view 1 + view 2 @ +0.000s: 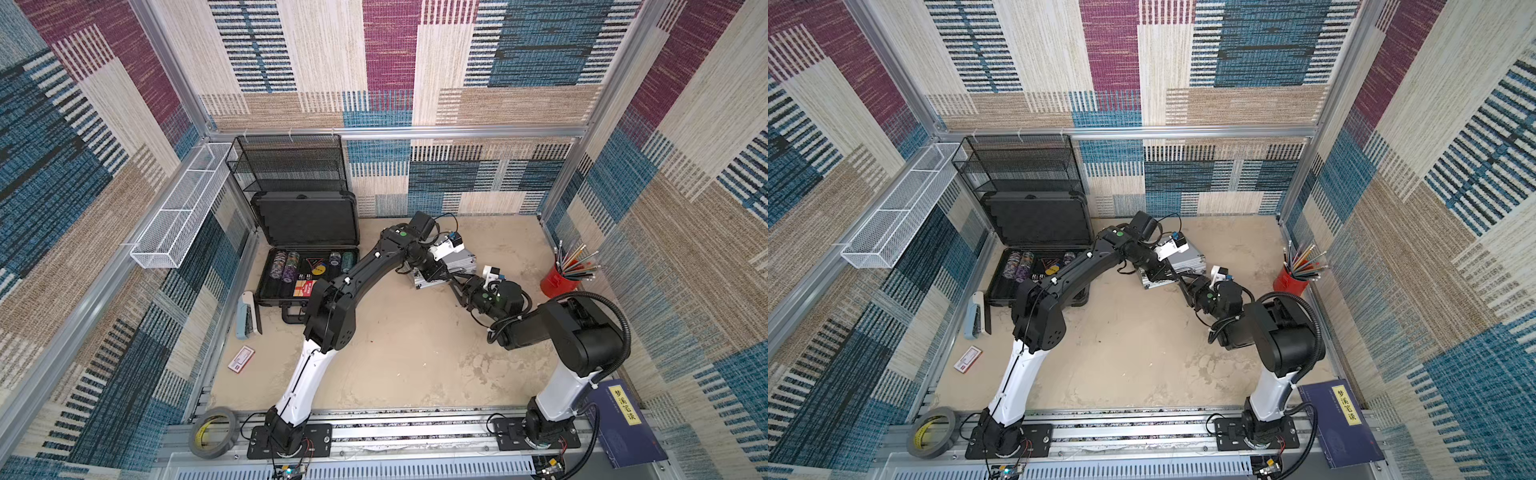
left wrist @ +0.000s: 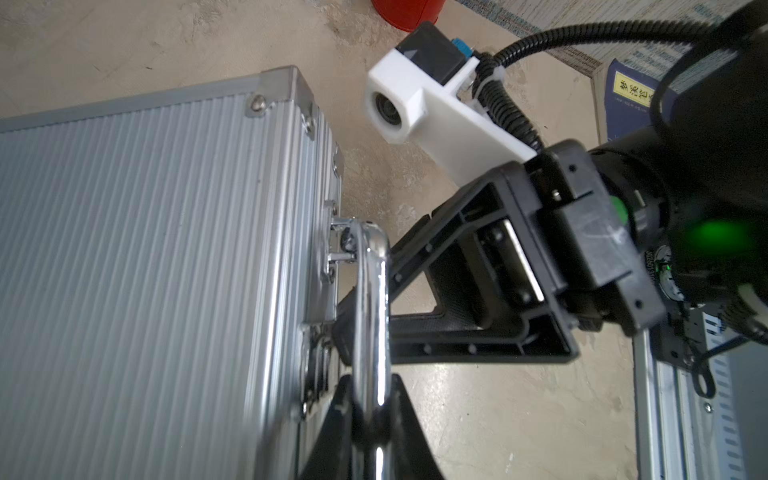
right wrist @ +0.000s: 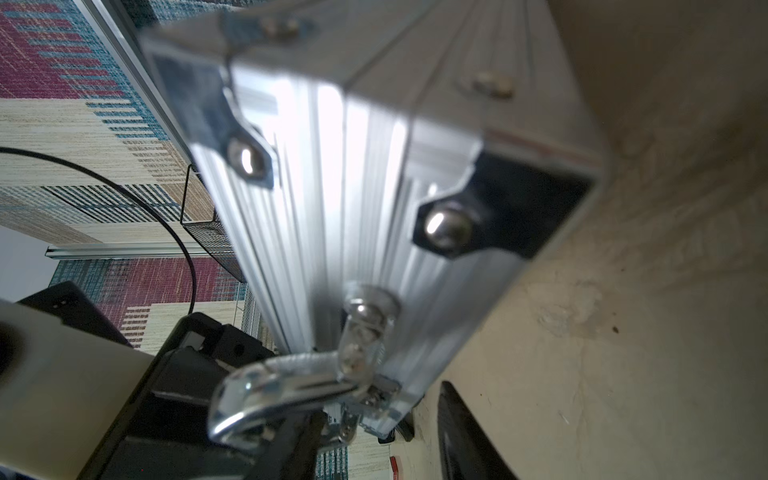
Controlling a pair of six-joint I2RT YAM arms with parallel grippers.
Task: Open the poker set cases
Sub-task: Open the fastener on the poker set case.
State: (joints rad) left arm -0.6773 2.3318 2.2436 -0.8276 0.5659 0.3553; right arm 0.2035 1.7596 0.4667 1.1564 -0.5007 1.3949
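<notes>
The large dark case [image 1: 307, 220] stands open at the back left, lid upright, with chips in its base [image 1: 266, 291]; it is in both top views [image 1: 1038, 224]. The ribbed silver case [image 1: 461, 259] [image 1: 1187, 255] lies closed mid-table. My left gripper [image 2: 370, 399] [image 1: 442, 275] is shut on its chrome handle [image 2: 372, 311]. My right gripper [image 3: 374, 424] [image 2: 353, 291] is at the same front edge. Its jaws stand apart on either side of a latch [image 3: 347, 426] beside the handle [image 3: 270, 382]. The silver case [image 3: 332, 187] fills the right wrist view.
A black wire-mesh rack [image 1: 291, 162] stands behind the dark case and a white wire basket [image 1: 178, 208] hangs on the left wall. A red pencil cup [image 1: 559, 282] is at the right. A stapler [image 1: 249, 313], a card [image 1: 241, 359], a tape roll [image 1: 214, 432] and a blue book [image 1: 627, 419] lie near the edges.
</notes>
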